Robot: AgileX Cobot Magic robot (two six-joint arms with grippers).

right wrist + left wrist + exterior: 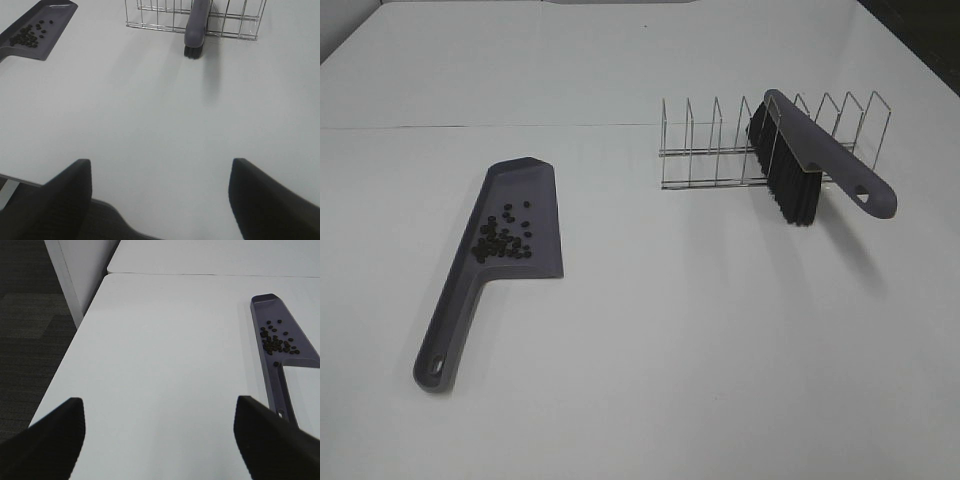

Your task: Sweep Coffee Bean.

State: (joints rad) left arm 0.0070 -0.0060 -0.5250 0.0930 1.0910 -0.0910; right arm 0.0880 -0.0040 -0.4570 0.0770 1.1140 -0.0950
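No readable text, label, brand, number or sign anywhere: none on the dustpan, none on the brush, none on the wire rack, none on the white counter.

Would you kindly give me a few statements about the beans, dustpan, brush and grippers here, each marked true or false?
1. The coffee beans lie inside the dustpan. True.
2. The brush lies flat on the table. False: it rests in the wire rack, handle pointing out.
3. The left gripper holds the dustpan handle. False: its jaws are open and empty.
4. The right gripper is open and holds nothing. True.
5. Beans are scattered across the table beside the rack. False: none show there.
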